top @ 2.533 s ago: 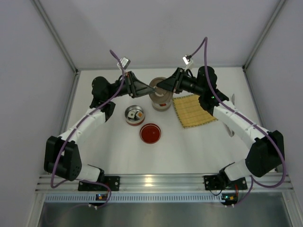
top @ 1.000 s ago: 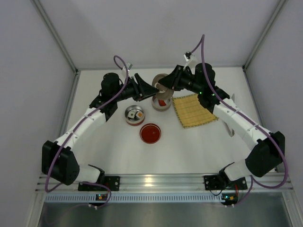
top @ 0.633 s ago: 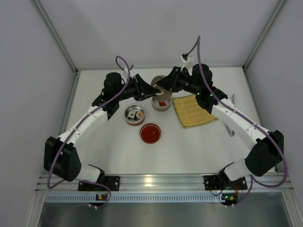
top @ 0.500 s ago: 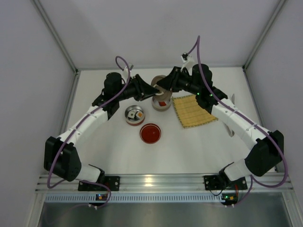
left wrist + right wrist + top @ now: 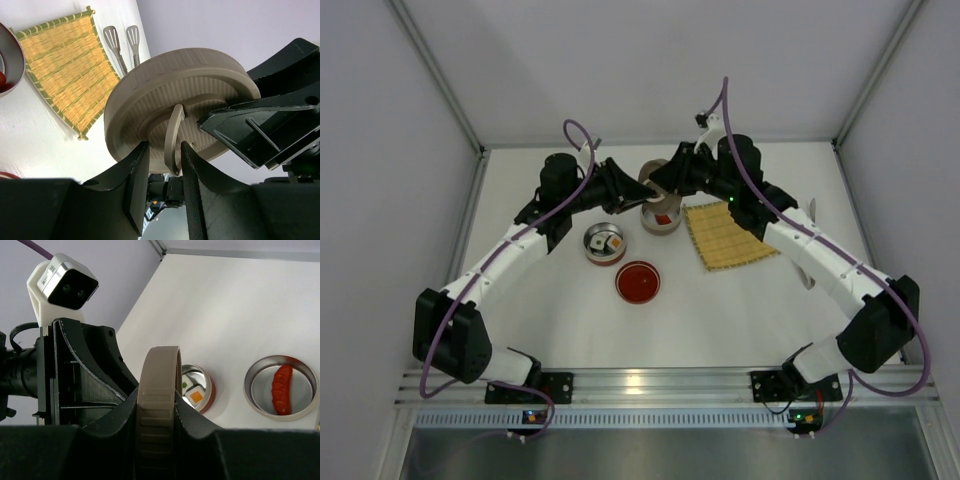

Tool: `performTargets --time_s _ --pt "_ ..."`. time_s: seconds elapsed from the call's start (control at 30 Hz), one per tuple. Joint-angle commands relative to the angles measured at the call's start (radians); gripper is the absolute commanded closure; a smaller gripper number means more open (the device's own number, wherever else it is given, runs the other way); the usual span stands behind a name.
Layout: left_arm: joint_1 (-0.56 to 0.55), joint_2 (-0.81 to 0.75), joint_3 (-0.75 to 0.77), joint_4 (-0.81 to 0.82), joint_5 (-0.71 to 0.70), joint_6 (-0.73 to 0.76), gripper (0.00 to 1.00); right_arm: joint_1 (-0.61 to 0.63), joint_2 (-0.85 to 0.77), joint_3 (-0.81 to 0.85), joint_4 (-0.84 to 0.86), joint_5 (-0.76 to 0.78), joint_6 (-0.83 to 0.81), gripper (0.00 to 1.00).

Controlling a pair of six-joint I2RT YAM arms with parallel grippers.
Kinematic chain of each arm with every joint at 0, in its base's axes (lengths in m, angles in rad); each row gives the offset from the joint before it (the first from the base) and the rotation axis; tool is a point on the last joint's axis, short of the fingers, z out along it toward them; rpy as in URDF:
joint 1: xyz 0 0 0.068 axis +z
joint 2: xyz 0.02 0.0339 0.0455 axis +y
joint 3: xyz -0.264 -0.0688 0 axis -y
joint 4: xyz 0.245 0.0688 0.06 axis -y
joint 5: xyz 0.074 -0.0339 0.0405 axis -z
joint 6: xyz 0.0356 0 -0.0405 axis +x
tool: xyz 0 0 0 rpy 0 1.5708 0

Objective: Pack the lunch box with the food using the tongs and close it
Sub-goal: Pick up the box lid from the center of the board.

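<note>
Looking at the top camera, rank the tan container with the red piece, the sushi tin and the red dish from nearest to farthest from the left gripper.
From the left gripper, up at the raised lid:
1. Tan container, just beside it, toward the mat side.
2. Sushi tin, nearer the arm bases, slightly left.
3. Red dish, farthest, closest to the bases.

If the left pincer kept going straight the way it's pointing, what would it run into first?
The beige lid. The left pincer straddles its handle, so it would likely press the lid's face almost at once. The right pincer, gripping the rim, sits just beyond.
</note>
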Motion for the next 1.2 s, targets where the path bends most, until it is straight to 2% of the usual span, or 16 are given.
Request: performTargets --time_s 0.0,0.3,0.5,0.57,1.0,1.17 --pt "-0.004 -0.012 0.048 0.068 0.016 -0.032 0.64 0.029 0.024 0.043 -0.075 0.070 -0.080 1.00" --pt "-0.004 -0.020 0.043 0.059 0.016 -0.029 0.64 0.035 0.036 0.049 -0.084 0.125 -0.129 1.00" --pt "-0.004 -0.035 0.045 0.042 0.013 -0.016 0.60 0.036 0.036 0.050 -0.096 0.161 -0.165 1.00" --pt "-0.002 -0.034 0.043 0.038 0.013 -0.015 0.57 0.035 0.033 0.049 -0.095 0.156 -0.162 1.00" --pt "-0.004 -0.029 0.023 0.022 -0.011 -0.003 0.57 0.035 0.025 0.053 -0.058 0.058 -0.065 1.00" --pt "-0.004 -0.020 0.032 0.007 -0.020 0.008 0.62 0.035 0.016 0.046 -0.055 0.049 -0.033 1.00"
